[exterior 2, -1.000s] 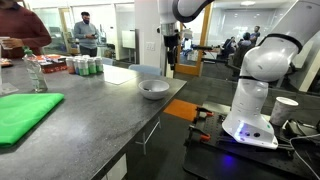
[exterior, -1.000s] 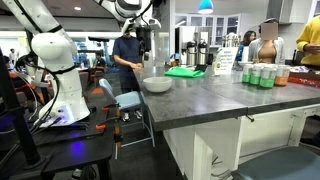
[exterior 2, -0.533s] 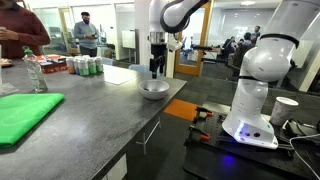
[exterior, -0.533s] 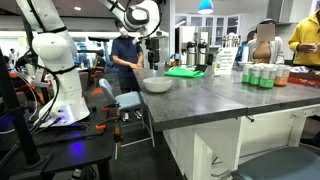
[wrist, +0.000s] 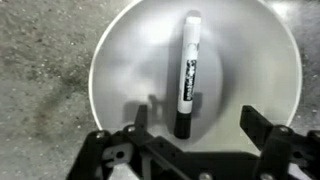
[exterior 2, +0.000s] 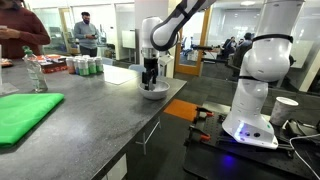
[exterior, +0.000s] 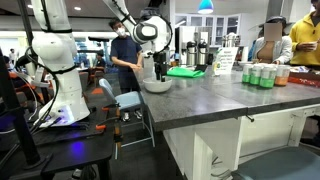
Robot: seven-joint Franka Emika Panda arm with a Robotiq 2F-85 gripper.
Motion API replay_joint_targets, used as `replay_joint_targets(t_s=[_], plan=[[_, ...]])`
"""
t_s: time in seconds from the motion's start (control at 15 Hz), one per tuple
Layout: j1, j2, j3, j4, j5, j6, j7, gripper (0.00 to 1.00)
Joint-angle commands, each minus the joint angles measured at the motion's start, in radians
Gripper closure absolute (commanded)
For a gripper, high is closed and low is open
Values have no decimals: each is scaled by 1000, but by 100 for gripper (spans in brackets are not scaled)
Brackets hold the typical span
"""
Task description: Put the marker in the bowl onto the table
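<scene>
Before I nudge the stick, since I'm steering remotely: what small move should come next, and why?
Probably lower the hand straight down: it is open, the marker lies flat in the bowl with its dark end between the jaws, and nothing is gripped yet.

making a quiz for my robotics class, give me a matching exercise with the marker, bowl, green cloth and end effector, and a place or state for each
Things:
1. marker
2. bowl
3. green cloth
4. end effector

Place or state:
a. open, over the bowl
b. lying inside the bowl
c. flat on the table, far from the bowl
d. white, standing on the dark table near its end

Pairs: 1-b, 2-d, 3-c, 4-a
</scene>
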Motion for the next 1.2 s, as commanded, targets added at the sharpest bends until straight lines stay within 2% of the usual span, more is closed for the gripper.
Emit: replay_joint_targets(t_s=[0.0,0.2,0.4,0.53,0.73,1.0,1.07,1.13], plan=[[-5,59,-10,39,15,10,-1,0],[-9,92,-11,55,32,7,-5,0],[-10,114,-11,64,34,7,-11,13],[-11,124,-11,68,35,9,-12,37],[-13,133,-13,72,36,10,-8,63],[-14,127,-17,71,28,13,0,93],[-15,123,-18,73,30,5,1,99],[-15,118,-20,72,29,4,3,99]])
